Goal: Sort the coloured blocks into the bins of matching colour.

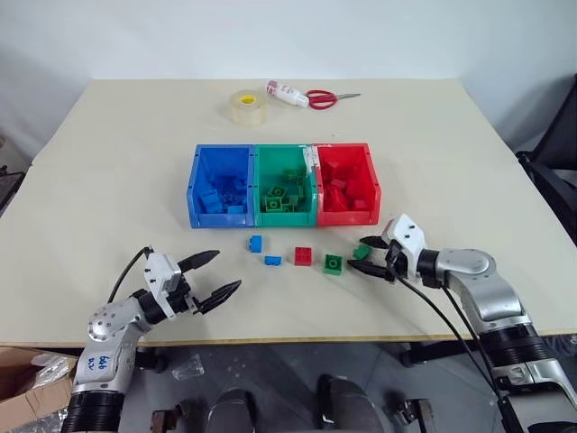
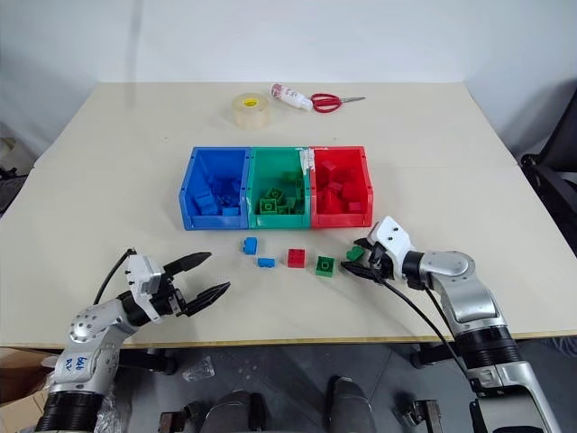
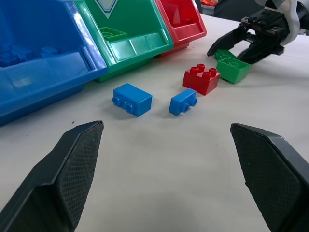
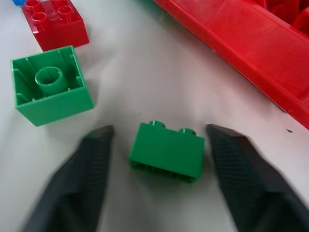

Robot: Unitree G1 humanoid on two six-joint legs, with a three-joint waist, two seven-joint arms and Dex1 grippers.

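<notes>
Right wrist view showed the right gripper (image 4: 157, 164) low over the tabletop (image 4: 145, 87), fingers apart around a small green block (image 4: 166, 152); the left gripper (image 1: 209, 275) hovered level, fingers spread wide.

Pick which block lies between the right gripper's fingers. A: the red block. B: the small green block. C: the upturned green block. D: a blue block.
B: in the right wrist view the small green block lies on its side between the right gripper's two fingers, not yet clamped.
</notes>
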